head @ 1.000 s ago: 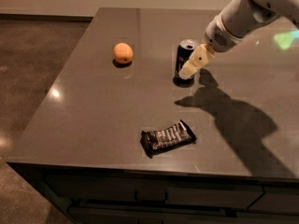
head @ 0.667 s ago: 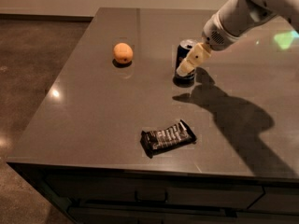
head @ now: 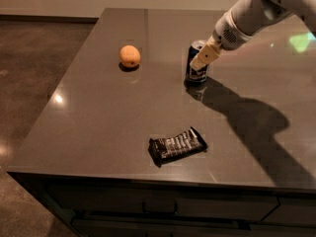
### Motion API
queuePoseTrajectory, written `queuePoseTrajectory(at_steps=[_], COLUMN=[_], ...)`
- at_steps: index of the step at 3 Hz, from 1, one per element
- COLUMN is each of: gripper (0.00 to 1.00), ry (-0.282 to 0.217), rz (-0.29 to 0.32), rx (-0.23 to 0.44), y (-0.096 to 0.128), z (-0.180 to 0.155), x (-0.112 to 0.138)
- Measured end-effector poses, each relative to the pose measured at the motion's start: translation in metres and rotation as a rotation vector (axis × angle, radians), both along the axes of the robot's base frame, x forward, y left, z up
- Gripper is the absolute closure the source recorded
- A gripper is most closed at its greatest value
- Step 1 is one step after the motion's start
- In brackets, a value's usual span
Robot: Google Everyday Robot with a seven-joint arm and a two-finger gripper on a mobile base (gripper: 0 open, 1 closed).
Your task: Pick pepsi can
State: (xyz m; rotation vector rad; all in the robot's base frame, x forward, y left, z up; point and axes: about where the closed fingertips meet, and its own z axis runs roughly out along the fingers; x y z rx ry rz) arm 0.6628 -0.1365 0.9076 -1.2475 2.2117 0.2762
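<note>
Camera view: the pepsi can (head: 197,76) stands upright on the dark table (head: 98,107), its round logo partly covered and no writing readable. The gripper (head: 201,61) is against the can's upper right side, about as high as a second ago; its state I cannot tell. The can has shifted slightly. An orange (head: 130,56) lies left of the can, and a black-and-white snack wrapper (head: 177,145) lies in front of it.
</note>
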Motion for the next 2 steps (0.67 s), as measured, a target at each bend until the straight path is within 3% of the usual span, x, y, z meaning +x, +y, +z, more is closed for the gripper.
queuePoseTrajectory(at_steps=[2], gripper=[0.94], ry=[-0.032], rz=[0.046], rx=[0.03], y=[0.004], z=[0.027], x=[-0.003])
